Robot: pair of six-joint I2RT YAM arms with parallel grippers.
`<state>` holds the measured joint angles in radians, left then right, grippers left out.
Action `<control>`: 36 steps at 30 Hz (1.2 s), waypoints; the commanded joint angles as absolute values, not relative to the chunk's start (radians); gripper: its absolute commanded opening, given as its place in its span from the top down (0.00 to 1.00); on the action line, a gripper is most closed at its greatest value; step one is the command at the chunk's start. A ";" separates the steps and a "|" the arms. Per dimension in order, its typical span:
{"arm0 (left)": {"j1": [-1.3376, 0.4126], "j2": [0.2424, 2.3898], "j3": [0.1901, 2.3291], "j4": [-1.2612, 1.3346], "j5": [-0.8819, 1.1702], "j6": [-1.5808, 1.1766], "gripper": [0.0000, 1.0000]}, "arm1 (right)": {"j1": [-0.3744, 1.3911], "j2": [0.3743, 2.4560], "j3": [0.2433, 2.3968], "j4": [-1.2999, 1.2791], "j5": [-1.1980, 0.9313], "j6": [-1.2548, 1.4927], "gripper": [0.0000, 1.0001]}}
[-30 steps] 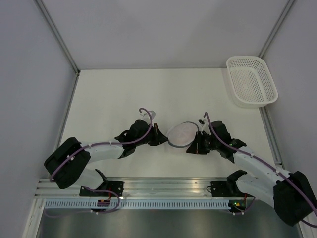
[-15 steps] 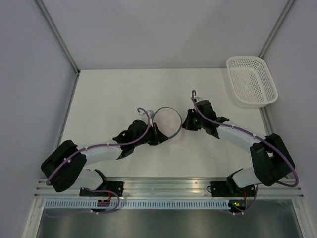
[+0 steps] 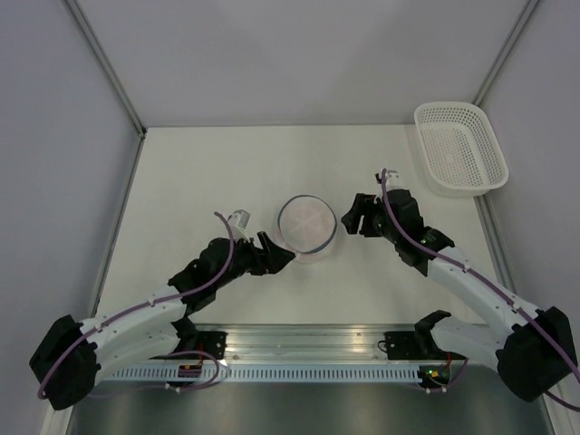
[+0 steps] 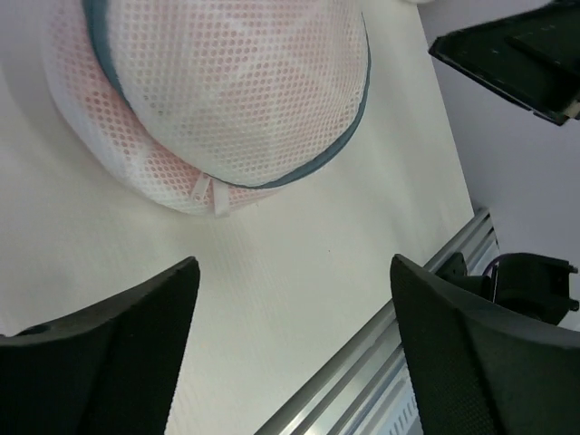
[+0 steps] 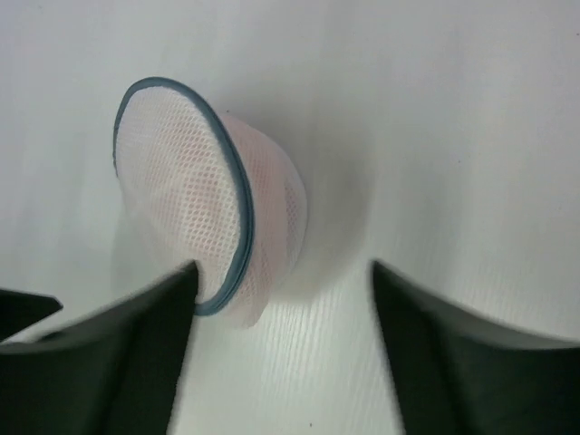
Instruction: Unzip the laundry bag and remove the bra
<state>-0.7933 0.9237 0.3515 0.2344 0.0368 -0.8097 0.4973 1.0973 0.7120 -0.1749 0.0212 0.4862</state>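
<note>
Laundry bag, white mesh tinted pink, grey-rimmed; left claw and right claw spread.

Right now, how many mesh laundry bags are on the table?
1. The laundry bag sits mid-table between the left pincer and the right pincer. The white basket at the far right corner shows no second one.

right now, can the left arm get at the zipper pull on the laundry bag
Probably yes: the left gripper is open and faces the laundry bag, whose zipper pull sits on the near side, with only bare table between them.
</note>
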 commanded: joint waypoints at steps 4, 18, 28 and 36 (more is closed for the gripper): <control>-0.793 0.821 0.232 0.279 -0.068 -0.862 0.05 | 0.503 1.022 0.672 -0.200 -0.037 0.463 0.02; -0.776 1.213 0.184 1.035 0.058 -1.011 0.02 | 0.609 0.977 0.640 -0.149 -0.106 0.477 0.02; -0.744 1.244 0.241 0.927 0.011 -1.008 0.02 | 0.618 0.968 0.617 -0.129 -0.112 0.474 0.02; -0.719 1.353 0.330 0.824 0.003 -1.023 0.07 | 0.618 0.982 0.617 -0.109 -0.110 0.486 0.02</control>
<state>-0.7242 1.3254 0.2790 0.8501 0.0250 -0.9920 0.6132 0.9821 0.6178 -0.1585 -0.1013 0.4751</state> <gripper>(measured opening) 0.937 0.976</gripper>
